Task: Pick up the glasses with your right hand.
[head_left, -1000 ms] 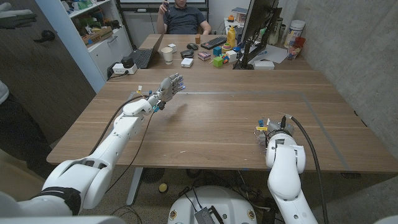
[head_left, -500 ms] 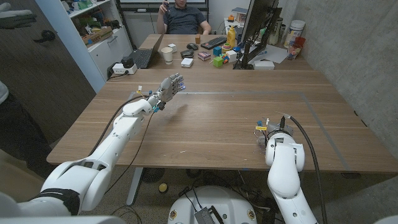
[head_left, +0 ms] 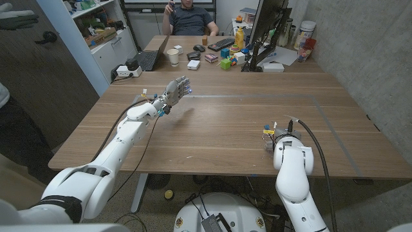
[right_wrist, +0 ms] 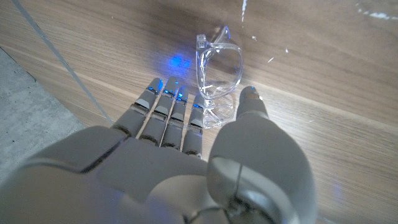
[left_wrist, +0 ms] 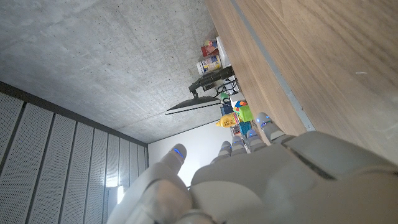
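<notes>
Where my right hand (right_wrist: pixel 186 162) reaches over the wooden bench (head_left: pixel 244 122), one pair of clear plastic glasses (right_wrist: pixel 216 78) lies on the wood just past my fingertips (right_wrist: pixel 163 87). Its lenses and frame are see-through, with one temple arm running away from me, and a blue glow falls on the wood beside it. My right hand holds nothing; the fingers lie side by side, the thumb apart from them and close against the lower lens, though I cannot tell whether it touches. From the head view this hand (head_left: pixel 275 136) sits near the bench's near edge, toward the right corner. My left hand (head_left: pixel 176 89) is raised over the left part of the bench, fingers spread, gripping nothing. Bare wood lies between the two hands.
</notes>
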You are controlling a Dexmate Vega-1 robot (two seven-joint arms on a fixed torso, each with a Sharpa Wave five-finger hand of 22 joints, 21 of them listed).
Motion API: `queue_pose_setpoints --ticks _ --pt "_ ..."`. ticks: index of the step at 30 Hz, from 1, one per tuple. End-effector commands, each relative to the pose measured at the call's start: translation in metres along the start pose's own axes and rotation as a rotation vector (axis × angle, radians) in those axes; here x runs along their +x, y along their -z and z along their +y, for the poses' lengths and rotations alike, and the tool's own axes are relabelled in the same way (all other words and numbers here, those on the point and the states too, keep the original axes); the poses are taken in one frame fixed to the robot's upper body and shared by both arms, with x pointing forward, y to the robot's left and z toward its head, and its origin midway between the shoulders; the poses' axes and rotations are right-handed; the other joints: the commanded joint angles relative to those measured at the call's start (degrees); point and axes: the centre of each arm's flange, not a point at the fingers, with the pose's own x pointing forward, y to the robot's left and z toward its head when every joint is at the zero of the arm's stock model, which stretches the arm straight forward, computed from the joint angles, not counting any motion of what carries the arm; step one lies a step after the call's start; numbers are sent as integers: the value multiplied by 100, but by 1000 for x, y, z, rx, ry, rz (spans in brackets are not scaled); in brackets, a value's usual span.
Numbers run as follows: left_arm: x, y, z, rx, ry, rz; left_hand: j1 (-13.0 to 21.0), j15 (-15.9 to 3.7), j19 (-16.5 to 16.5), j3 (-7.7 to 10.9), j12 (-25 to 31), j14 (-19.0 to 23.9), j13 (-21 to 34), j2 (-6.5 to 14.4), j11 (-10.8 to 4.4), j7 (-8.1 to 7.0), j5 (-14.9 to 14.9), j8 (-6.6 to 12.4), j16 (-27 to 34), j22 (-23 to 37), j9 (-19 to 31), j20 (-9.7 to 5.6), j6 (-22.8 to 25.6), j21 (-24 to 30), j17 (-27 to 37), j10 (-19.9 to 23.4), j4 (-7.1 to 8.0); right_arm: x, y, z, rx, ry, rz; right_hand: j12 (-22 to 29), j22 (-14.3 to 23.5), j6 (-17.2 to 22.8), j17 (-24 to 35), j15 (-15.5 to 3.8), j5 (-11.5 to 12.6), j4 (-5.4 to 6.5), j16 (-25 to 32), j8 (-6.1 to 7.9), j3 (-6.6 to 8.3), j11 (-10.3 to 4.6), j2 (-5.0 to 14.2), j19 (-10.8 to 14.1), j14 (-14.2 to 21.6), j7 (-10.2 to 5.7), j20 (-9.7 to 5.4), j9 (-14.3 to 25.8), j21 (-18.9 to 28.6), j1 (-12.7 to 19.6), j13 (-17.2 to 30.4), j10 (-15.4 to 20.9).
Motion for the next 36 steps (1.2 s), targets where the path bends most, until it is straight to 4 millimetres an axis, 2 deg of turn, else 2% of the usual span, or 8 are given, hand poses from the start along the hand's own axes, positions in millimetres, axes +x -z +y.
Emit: queue_pose_setpoints --ticks 1,9,13,18,21,23,29,36 --pt "2 1 5 0 -2 7 -3 15 -893 -23 -3 -1281 24 728 9 12 26 29 9 23 13 31 -582 -21 30 -1046 -4 4 -5 -1 -24 -34 0 115 28 121 111 -406 56 -72 137 -39 21 8 40 38 170 -3 27 15 28 191 46 152" --pt "5 2 6 -2 -3 11 -3 15 -887 -23 -1 -1282 24 729 14 9 27 29 8 24 13 35 -583 -28 30 -1046 -3 8 -6 -1 -27 -34 -1 471 32 485 454 -507 96 -178 547 -47 -2 -72 158 106 538 -25 17 27 35 603 181 624" --pt "5 2 7 -2 -4 13 -3 15 -880 -23 -1 -1277 24 729 13 12 27 31 11 24 13 27 -580 -30 30 -1045 -3 9 -6 -2 -26 -28 -2 783 42 889 824 -557 123 -202 1005 -9 -54 -31 236 304 905 -20 8 44 87 900 323 980" --pt "5 2 7 -1 -5 13 -3 18 -881 -24 0 -1280 23 728 -13 11 28 31 9 24 13 30 -582 -36 30 -1046 -3 11 -7 -2 -27 -29 -4 1055 54 1267 1192 -640 147 -234 1382 38 -74 -86 327 429 1059 -41 -26 65 115 1219 462 1228" --pt "5 2 8 1 -5 14 -3 16 -879 -25 0 -1279 24 727 16 7 28 31 10 24 13 29 -582 -39 30 -1047 -3 11 -7 -2 -20 -26 -10 1257 63 1504 1476 -641 145 -216 1670 64 -127 -147 357 509 1155 -34 -32 86 134 1375 573 1391" --pt "5 2 8 0 -5 14 -3 17 -880 -26 -1 -1279 24 727 20 10 28 32 10 24 13 27 -580 -41 30 -1048 -3 12 -6 -2 -20 -22 -10 1379 67 1645 1624 -648 149 -213 1805 86 -147 -132 385 544 1159 -39 -28 97 143 1464 635 1504" --pt "5 2 7 1 -4 14 -4 17 -874 -28 1 -1279 24 725 26 6 28 33 10 25 13 24 -578 -45 30 -1045 -3 13 -6 -2 -13 -18 -16 1707 76 2156 1752 -694 148 -180 2113 211 -174 -134 531 647 1451 -27 -61 124 174 1659 802 1826" --pt "5 2 7 0 -3 14 -5 17 -870 -30 0 -1278 24 724 17 5 28 34 10 25 13 26 -576 -53 30 -1050 -3 13 -6 -2 -12 -21 -19 2038 90 2586 1901 -752 127 -197 2448 320 -170 -183 667 906 1757 15 -123 147 274 1924 985 2157"
